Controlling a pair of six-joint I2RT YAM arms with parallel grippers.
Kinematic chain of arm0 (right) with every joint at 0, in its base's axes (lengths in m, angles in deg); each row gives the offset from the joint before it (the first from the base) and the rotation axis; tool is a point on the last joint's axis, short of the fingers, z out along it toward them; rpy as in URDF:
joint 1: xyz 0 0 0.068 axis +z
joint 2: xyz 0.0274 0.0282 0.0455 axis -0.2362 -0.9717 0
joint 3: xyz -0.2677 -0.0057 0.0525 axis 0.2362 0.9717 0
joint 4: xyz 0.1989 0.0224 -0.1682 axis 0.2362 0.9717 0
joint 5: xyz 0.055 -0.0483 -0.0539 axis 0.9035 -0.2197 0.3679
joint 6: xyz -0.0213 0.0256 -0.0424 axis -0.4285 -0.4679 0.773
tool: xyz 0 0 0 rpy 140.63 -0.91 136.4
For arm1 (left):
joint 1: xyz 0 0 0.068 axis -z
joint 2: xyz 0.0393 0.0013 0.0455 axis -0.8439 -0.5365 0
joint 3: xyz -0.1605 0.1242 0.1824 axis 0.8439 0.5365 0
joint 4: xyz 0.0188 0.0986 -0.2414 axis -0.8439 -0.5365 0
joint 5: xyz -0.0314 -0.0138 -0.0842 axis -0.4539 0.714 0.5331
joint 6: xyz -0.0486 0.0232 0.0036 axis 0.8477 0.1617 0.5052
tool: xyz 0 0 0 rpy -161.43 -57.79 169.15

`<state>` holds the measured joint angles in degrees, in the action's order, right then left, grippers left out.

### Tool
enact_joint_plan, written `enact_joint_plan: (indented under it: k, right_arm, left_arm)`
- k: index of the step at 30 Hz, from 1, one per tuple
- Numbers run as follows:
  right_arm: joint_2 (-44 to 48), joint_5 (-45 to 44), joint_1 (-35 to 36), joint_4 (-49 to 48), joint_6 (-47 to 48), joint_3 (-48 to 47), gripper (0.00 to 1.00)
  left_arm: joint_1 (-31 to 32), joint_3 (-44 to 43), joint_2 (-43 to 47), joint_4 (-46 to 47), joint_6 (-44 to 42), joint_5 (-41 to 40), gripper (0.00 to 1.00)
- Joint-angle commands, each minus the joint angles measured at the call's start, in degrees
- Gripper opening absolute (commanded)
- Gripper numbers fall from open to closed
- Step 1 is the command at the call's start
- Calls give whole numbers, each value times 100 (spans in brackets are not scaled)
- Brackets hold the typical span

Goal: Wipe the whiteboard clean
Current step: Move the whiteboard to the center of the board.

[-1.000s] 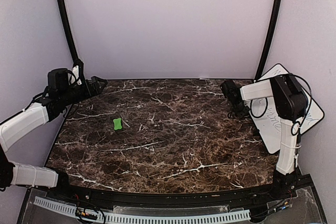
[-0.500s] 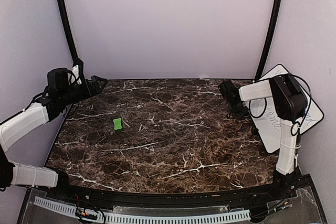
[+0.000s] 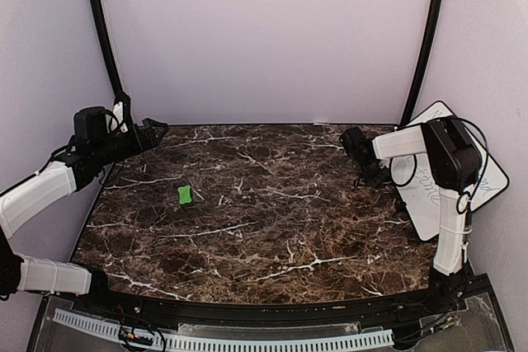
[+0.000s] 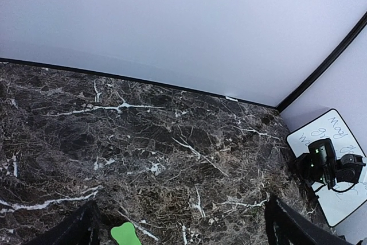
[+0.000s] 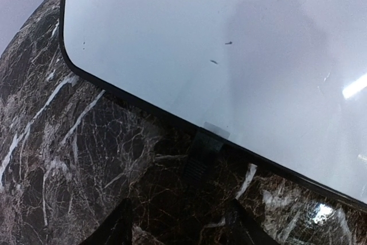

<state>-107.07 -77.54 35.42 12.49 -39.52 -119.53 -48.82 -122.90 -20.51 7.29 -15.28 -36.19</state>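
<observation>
Your right gripper (image 5: 180, 228) is sitting slightly farther left than a second ago, drawn a little away from the whiteboard (image 3: 419, 204). Its jaws are standing apart over the marble table (image 3: 264, 228) with nothing between them. Your left gripper (image 4: 183, 229) is hanging where it was at the far left, fingers spread wide and empty. The green eraser (image 3: 186, 194) is lying where it was, on the table's left half and well apart from both grippers. The whiteboard is standing at the table's right edge, tilted back against the right wall, with its written face turning toward the middle of the table. Its long axis seems to be running near to far along that edge, and its lower edge is resting on a small black foot (image 5: 200, 153). Your right wrist camera is looking straight at that edge.
</observation>
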Motion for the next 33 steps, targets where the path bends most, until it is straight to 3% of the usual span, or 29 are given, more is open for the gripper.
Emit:
enact_joint_plan:
  k: [1, 11, 21, 30, 33]
  right_arm:
    - [-57, -205, -103, 362, -288, -235, 53]
    - [-343, -349, -335, 1004, -596, -781, 51]
    - [-665, -245, -462, 1421, -871, -1142, 39]
    - [-734, -290, -429, 1574, -938, -1294, 7]
    - [-734, -308, -397, 1572, -900, -1309, 0]
  left_arm:
    - [-43, 89, 48, 160, 34, 91, 98]
    - [-48, 98, 34, 178, 52, 132, 98]
    - [-56, 98, 19, 193, 65, 153, 98]
    - [-72, 100, -2, 212, 86, 184, 98]
    - [-80, 98, 0, 213, 87, 192, 98]
